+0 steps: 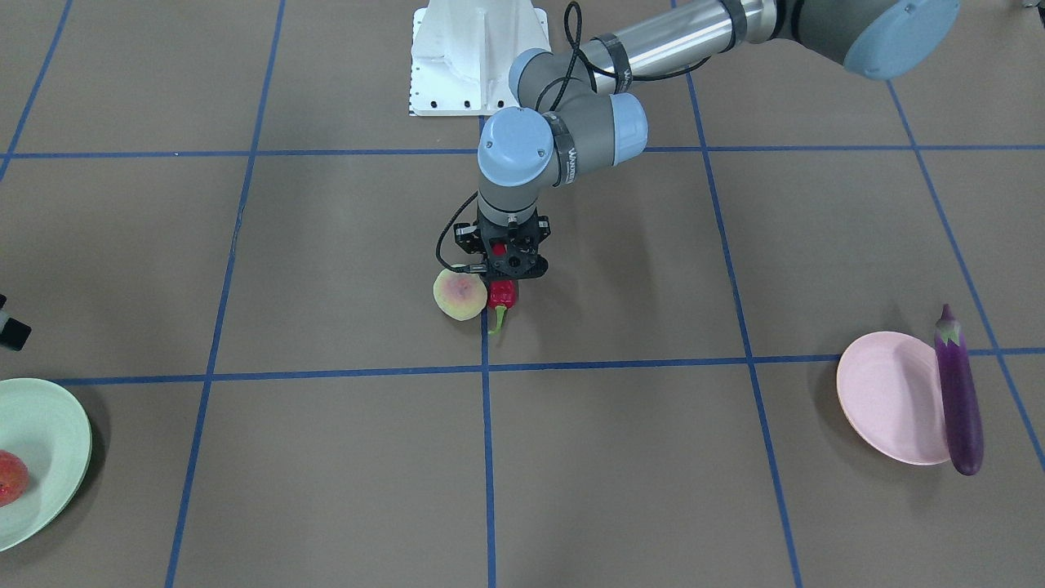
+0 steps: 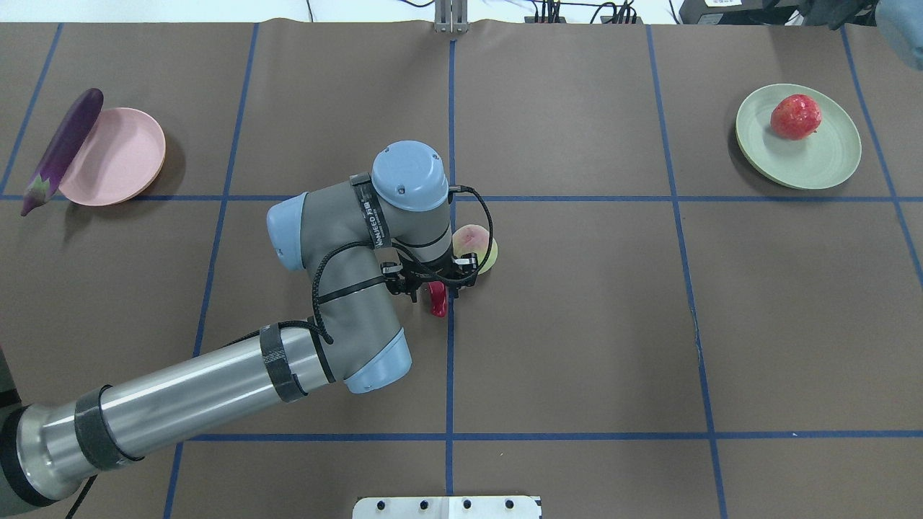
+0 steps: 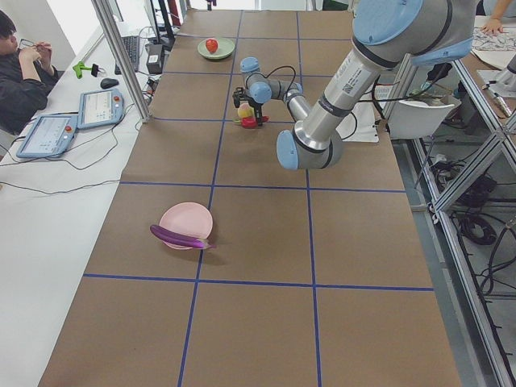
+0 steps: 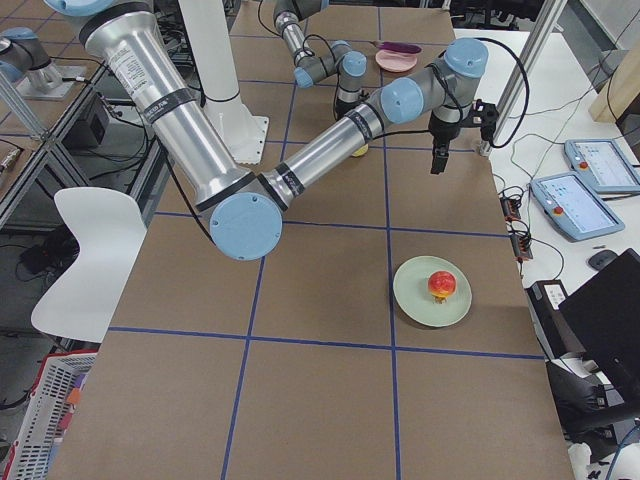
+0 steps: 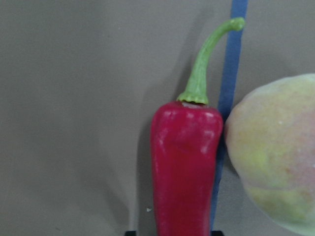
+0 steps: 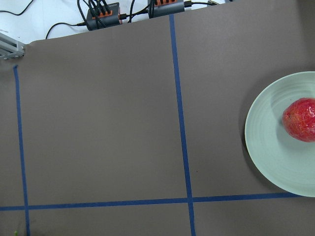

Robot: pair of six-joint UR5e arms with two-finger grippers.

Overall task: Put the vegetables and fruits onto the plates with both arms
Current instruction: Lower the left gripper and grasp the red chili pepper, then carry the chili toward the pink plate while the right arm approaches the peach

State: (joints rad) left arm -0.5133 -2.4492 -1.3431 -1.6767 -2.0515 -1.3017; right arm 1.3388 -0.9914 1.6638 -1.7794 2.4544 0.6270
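My left gripper (image 1: 496, 249) stands at the table's middle, closing around the rear of the red chili pepper (image 5: 184, 162), which lies on the table along a blue line with its green stem pointing away. The yellow-green fruit (image 1: 460, 295) touches the chili's side. On the rim of the pale pink plate (image 2: 119, 155) rests the purple eggplant (image 2: 61, 151), partly on the table. The red-orange fruit (image 2: 795, 116) sits on the mint green plate (image 2: 815, 155). My right gripper (image 4: 437, 160) hangs high beside that plate; it is open.
The white base block (image 1: 478, 57) stands at the robot's side of the table. Cables and power strips (image 2: 577, 14) line the far edge. A person (image 3: 20, 64) sits at a side bench with tablets (image 3: 48, 133). Blue tape (image 2: 451, 360) grids the brown table.
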